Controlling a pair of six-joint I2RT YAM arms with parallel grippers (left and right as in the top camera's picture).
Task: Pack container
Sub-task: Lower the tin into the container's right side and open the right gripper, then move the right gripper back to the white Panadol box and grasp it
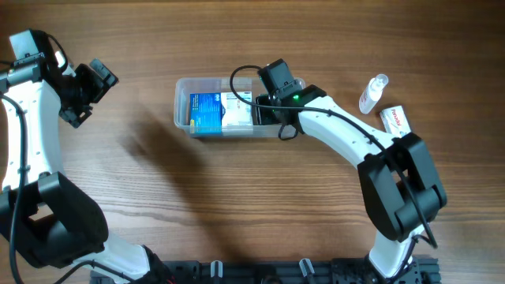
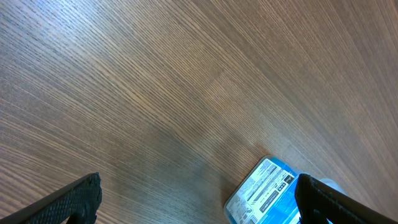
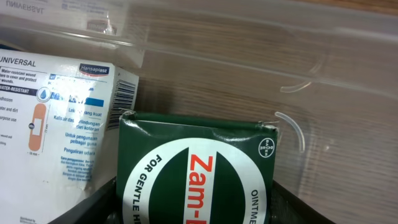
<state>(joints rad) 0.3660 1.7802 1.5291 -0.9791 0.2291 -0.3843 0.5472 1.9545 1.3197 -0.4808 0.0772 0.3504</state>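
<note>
The clear plastic container [image 1: 183, 82] lies mid-table, its long side running left to right. Inside it a blue box [image 1: 207, 111] lies at the left end and a white plaster box [image 1: 237, 110] beside it. My right gripper [image 1: 268, 110] reaches into the container's right end and covers what it holds. In the right wrist view a green Zam-Buk ointment box [image 3: 196, 168] sits between the fingers [image 3: 93, 208] of the right gripper [image 3: 196, 208], next to the white plaster box [image 3: 62, 118] and near the container wall [image 3: 249, 50]. My left gripper [image 1: 88, 93] hangs open at the far left, its jaws [image 2: 199, 199] empty, with the blue box [image 2: 264, 190] at the frame's lower edge.
A small clear bottle [image 1: 373, 93] and a red and white box [image 1: 397, 120] lie on the table right of the container, close to the right arm. A black cable [image 1: 241, 75] loops over the container's far rim. Bare wood spans between the left gripper and the container.
</note>
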